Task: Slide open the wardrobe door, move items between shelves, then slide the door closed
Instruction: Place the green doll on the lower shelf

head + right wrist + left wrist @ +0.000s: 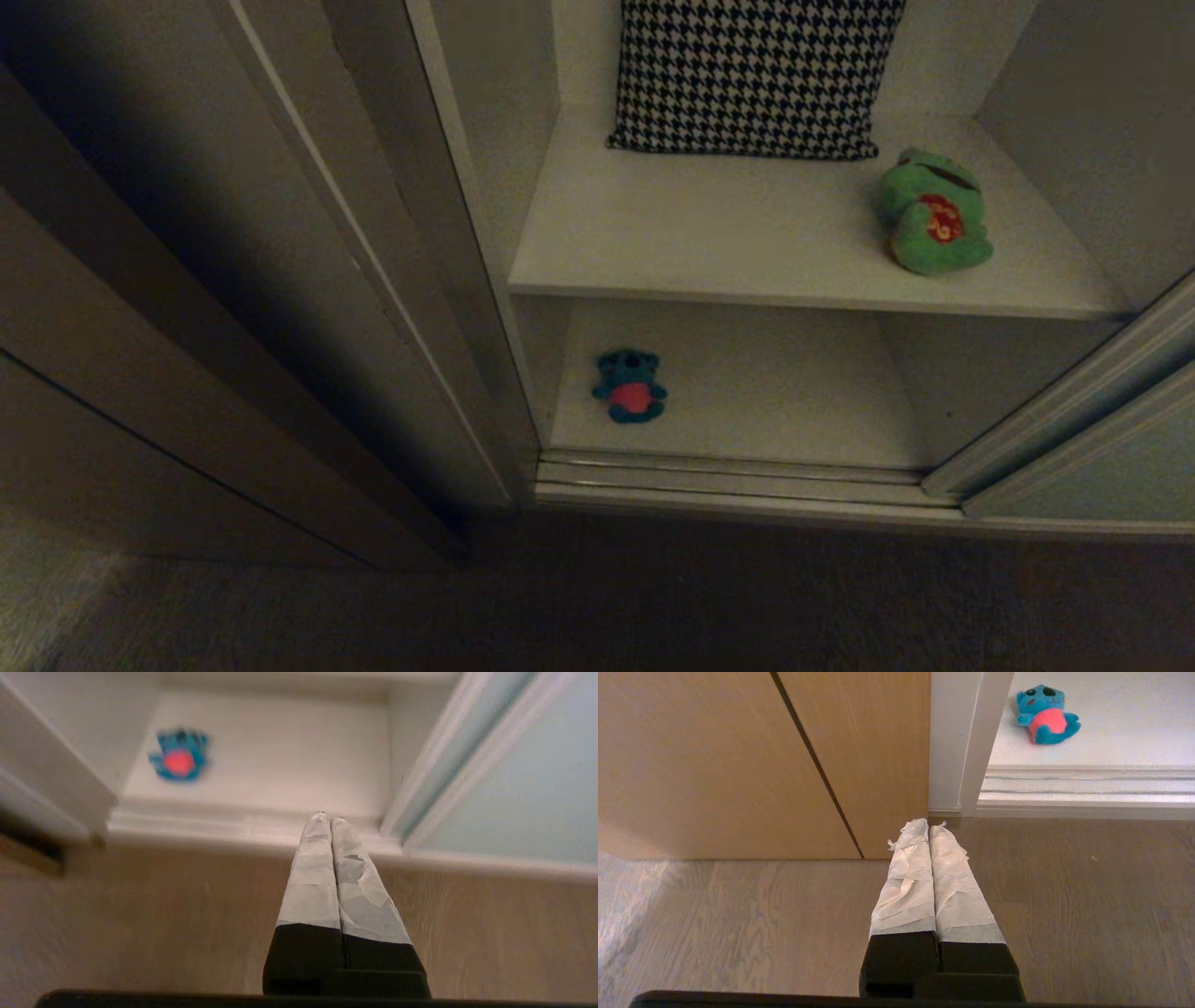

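Door's open; both grippers, left (929,828) and right (327,817), have fingers pressed together. Spread them before reaching the blue toy (630,385).

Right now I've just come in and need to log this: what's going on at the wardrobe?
The wardrobe stands open, nothing being handled. The green frog sits on the upper shelf beside the houndstooth pillow; the blue plush lies on the lower shelf. Left gripper and right gripper are shut and empty above the floor.

Each hand, left hand (928,828) and right hand (327,817), has two black fingers wrapped in crinkled white tape at frame centre.
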### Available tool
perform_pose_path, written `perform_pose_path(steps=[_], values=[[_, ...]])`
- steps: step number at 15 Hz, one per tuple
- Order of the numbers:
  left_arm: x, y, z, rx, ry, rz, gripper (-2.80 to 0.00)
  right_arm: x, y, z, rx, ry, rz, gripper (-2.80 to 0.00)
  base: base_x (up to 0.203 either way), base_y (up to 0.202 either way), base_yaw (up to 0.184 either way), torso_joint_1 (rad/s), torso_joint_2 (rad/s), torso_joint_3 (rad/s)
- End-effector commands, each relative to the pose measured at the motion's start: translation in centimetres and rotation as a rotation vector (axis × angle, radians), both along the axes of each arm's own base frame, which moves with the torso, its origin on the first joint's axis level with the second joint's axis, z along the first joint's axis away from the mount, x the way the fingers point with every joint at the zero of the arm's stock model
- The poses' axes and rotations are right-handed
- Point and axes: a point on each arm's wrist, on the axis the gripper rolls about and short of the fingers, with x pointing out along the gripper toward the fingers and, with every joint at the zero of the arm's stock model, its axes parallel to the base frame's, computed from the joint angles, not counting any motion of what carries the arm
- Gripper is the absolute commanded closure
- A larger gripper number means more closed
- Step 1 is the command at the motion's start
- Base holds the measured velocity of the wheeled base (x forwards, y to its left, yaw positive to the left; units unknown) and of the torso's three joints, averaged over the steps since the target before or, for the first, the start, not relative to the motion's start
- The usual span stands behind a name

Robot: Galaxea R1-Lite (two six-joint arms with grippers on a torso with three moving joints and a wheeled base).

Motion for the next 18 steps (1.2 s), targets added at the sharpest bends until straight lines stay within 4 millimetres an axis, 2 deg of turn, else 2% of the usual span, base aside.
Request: perform_pose_path(steps=[1,2,4,5,7,10,14,18], values=[[0.0,0.0,0.0,0.001,0.001,-0.001,0.0,4.2,0.0,4.5,0.006,0.084,0.006,0.0,0.0,0.0,0.0,0.0,0.0,0.0],[0.0,0.0,0.0,0.001,0.001,0.001,0.0,5.4,0.0,5.1,0.007,0.124,0.011,0.0,0.0,0.0,0.0,0.0,0.0,0.0],[0.0,0.0,0.0,0.001,0.001,-0.001,0.0,7.0,0.1,3.8,0.027,0.232,0.037,0.0,0.0,0.0,0.0,0.0,0.0,0.0],[0.0,0.0,0.0,0.001,0.001,-0.001,0.0,7.2,0.2,3.7,0.071,0.21,0.048,0.0,0.0,0.0,0.0,0.0,0.0,0.0],[0.0,0.0,0.0,0.001,0.001,0.001,0.0,6.6,0.1,4.7,0.103,0.13,0.046,0.0,0.0,0.0,0.0,0.0,0.0,0.0],[0.0,0.0,0.0,0.001,0.001,0.001,0.0,4.1,0.1,7.1,0.094,0.011,0.023,0.0,0.0,0.0,0.0,0.0,0.0,0.0],[0.0,0.0,0.0,0.001,0.001,-0.001,0.0,1.0,0.1,10.7,0.069,-0.002,-0.016,0.0,0.0,0.0,0.0,0.0,0.0,0.0],[0.0,0.0,0.0,0.001,0.001,-0.001,0.0,2.3,0.0,14.1,0.065,-0.009,-0.037,0.0,0.0,0.0,0.0,0.0,0.0,0.0]])
